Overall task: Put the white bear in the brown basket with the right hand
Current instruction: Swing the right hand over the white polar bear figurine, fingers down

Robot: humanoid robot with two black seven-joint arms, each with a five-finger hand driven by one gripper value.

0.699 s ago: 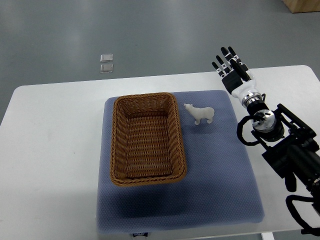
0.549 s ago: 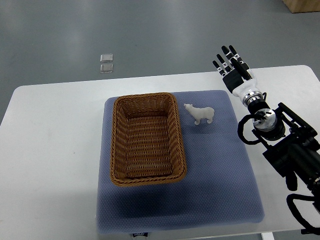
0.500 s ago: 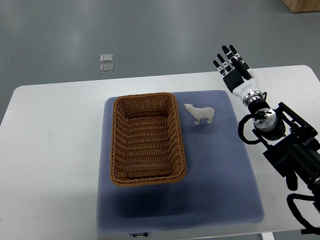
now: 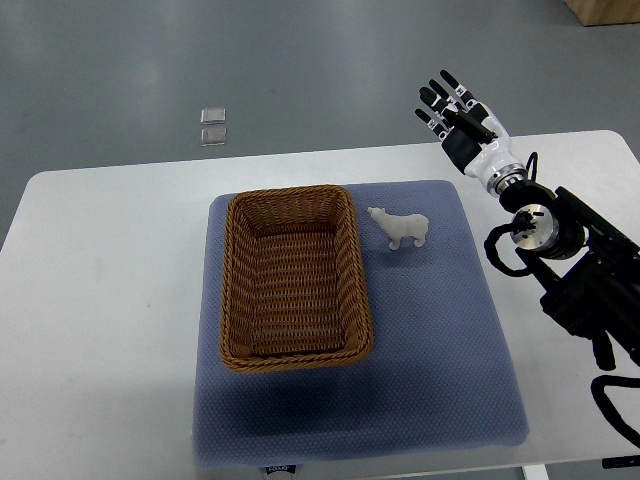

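Observation:
A small white bear [image 4: 399, 228] stands on the blue mat [image 4: 430, 340], just right of the brown wicker basket [image 4: 292, 276]. The basket holds nothing. My right hand [image 4: 455, 112] is raised beyond the table's far edge, up and to the right of the bear, with its fingers spread and nothing in it. Its black arm [image 4: 570, 270] comes in from the right edge. The left arm is out of view.
The mat lies on a white table [image 4: 100, 300]. Two small clear squares [image 4: 212, 126] lie on the grey floor beyond the table. A brown box corner [image 4: 605, 10] shows at the top right.
My right hand has risen and moved a little farther away, past the table's far edge, and turned. The bear and basket have not moved.

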